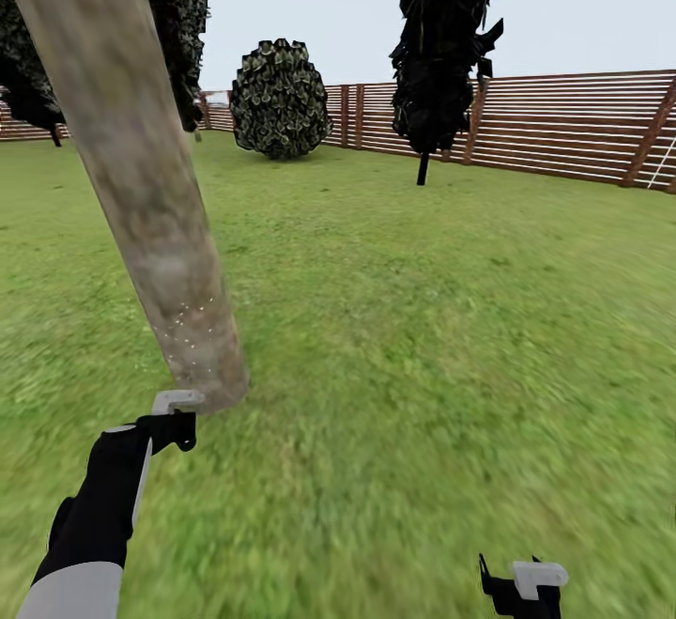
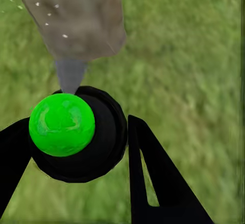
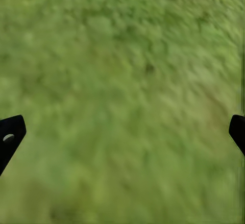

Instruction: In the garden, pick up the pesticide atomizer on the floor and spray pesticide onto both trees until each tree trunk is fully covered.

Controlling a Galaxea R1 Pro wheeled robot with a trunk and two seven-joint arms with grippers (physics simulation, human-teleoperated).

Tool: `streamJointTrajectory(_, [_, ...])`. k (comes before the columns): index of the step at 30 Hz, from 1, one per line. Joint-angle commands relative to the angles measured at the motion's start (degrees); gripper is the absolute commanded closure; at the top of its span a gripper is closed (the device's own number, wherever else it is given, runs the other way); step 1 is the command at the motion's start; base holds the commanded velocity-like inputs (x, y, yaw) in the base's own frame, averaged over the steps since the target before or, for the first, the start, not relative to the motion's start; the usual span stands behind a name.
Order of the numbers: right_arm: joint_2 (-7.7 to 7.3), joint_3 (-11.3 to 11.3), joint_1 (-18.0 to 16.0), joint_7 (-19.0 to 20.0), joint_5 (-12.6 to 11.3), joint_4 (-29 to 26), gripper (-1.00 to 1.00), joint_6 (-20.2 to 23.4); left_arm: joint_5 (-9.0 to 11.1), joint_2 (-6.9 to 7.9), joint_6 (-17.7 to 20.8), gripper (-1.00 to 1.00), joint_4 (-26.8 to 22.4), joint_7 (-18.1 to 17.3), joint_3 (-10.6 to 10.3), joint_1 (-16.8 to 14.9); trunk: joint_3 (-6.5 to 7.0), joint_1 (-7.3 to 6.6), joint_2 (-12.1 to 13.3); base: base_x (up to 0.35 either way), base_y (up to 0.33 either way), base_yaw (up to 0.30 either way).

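left hand: clamped on atomizer, nozzle just beside trunk base
right hand: wide, idle over lawn
step: spraying tree 1; droplets low only
next: sweep spray up trunk

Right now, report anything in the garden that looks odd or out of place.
Little stands out. The near tree trunk leans across the head view, likely from camera tilt, and pale specks dot its lower bark. The left gripper holds the pesticide atomizer pointed at it. The right gripper is open over lawn.
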Motion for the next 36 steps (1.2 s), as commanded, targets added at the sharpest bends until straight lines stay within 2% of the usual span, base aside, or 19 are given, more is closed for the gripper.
streamJointTrajectory(1, [0.01,-0.3,0.0,-0.3,0.6,0.1,-1.0,-0.1,-0.6,-0.06,0.2,1.0,-0.1,-0.6,0.2,-0.1,-0.05,0.0,0.0,0.112,-0.276,0.021])
streamJointTrajectory(10, [0.01,-0.3,0.0,-0.3,0.6,0.1,-1.0,-0.1,-0.5,-0.08,0.1,1.0,-0.1,-0.6,0.2,-0.1,-0.05,0.0,0.0,0.176,-0.241,0.01])
streamJointTrajectory(16, [0.05,-0.3,0.0,-0.3,0.6,0.1,-1.0,-0.1,-0.6,-0.03,0.2,1.0,-0.1,-0.6,0.3,-0.1,-0.05,0.0,0.0,0.249,-0.176,0.245])
streamJointTrajectory(21, [0.04,-0.3,0.0,-0.3,0.6,0.1,-1.0,-0.1,-0.5,-0.03,0.0,1.0,-0.1,-0.6,2.1,-0.1,-0.05,0.0,0.0,0.277,-0.157,0.275])
streamJointTrajectory(28, [0.04,-0.3,0.0,-0.3,0.6,0.1,-1.0,-0.1,-0.5,-0.1,-0.1,1.0,-0.1,-0.6,2.2,-0.1,-0.05,0.0,0.0,0.268,-0.141,0.276])
streamJointTrajectory(36, [0.05,-0.3,0.0,-0.3,0.6,0.1,-1.0,-0.1,-0.5,-0.11,-0.1,1.0,-0.1,-0.6,2.2,-0.1,-0.05,0.0,0.0,-0.119,-0.234,0.276])
